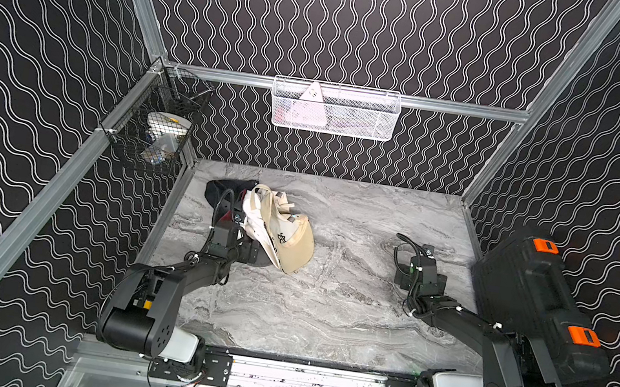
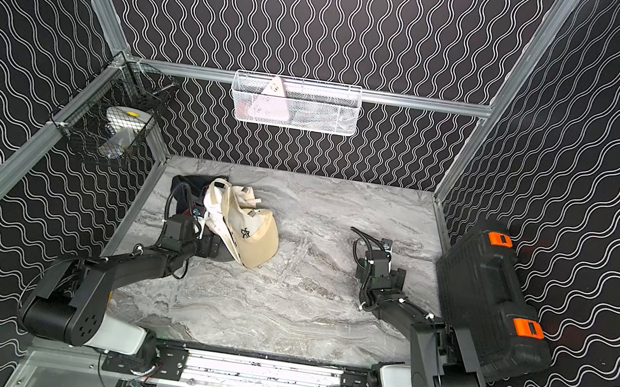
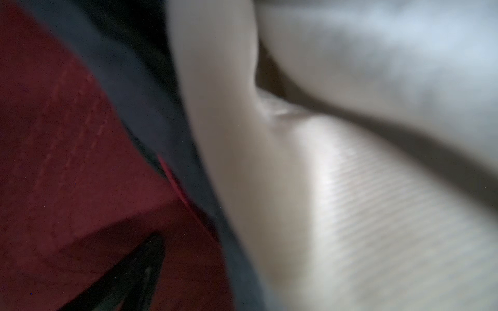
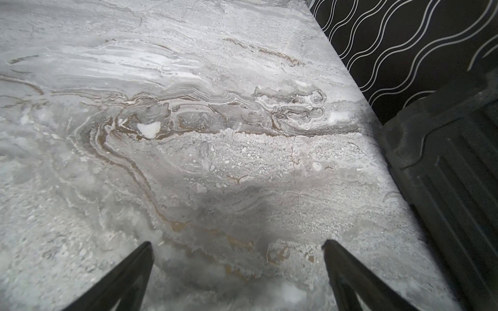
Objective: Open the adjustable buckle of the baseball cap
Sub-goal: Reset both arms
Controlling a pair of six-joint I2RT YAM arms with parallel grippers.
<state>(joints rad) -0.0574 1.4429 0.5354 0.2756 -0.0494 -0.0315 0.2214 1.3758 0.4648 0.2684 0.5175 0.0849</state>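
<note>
Jaws released on both arms, two pairs.
We count at least three caps heaped on the counter [image 1: 324, 312]: beige cap [image 1: 295, 242], white cap [image 1: 254, 211], black cap [image 1: 220, 189]; one black case [image 1: 529, 291].

left gripper [image 1: 250, 253] jaws hidden under cap pile [image 1: 279, 227] — buckle unseen, wrist view blurred

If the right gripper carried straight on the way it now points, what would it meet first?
Probably the table: the open right gripper tilts down towards it with nothing between. The black case sits off to its side, out of that line.
</note>
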